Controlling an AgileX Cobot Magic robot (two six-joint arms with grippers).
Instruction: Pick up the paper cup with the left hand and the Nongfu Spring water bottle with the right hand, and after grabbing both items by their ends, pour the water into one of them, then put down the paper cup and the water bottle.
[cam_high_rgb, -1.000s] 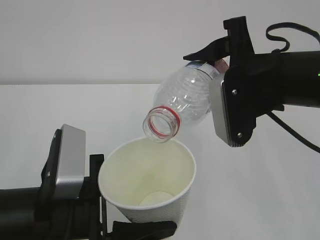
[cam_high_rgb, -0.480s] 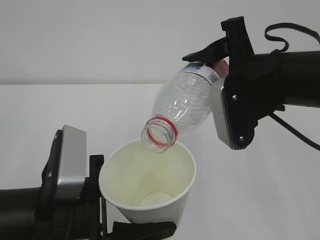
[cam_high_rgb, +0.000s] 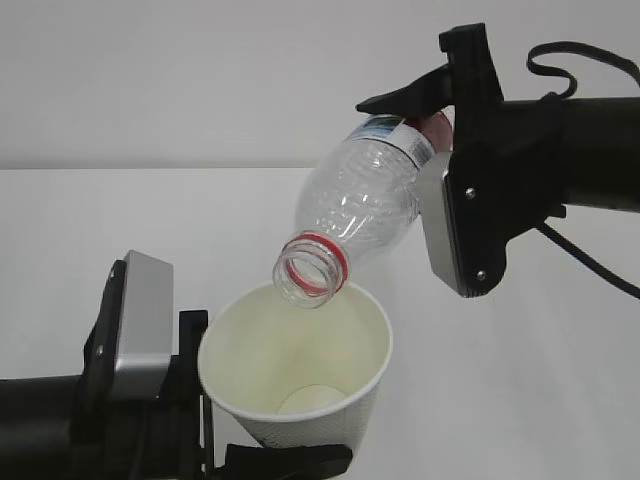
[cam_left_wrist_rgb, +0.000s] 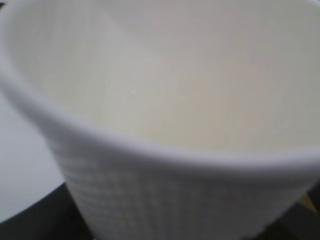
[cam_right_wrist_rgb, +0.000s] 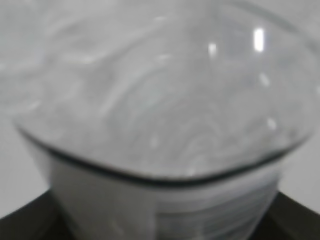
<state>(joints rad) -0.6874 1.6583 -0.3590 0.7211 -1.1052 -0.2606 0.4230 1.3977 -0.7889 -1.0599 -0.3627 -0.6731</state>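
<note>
Now our left hand grips the cup upright, and our right hand grips the bottle, tilted mouth-down over its rim.

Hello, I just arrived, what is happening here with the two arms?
The left black gripper holds a small white paper cup upright near its base. The right black gripper holds a clear ribbed plastic bottle with a red neck ring by its labelled end, tilted mouth-down, with the open mouth just above the cup's rim. This is a pouring pose. No stream of water is visible, and the bottle looks empty. The cup's bottom looks dry, though clear water would be hard to see.
</note>
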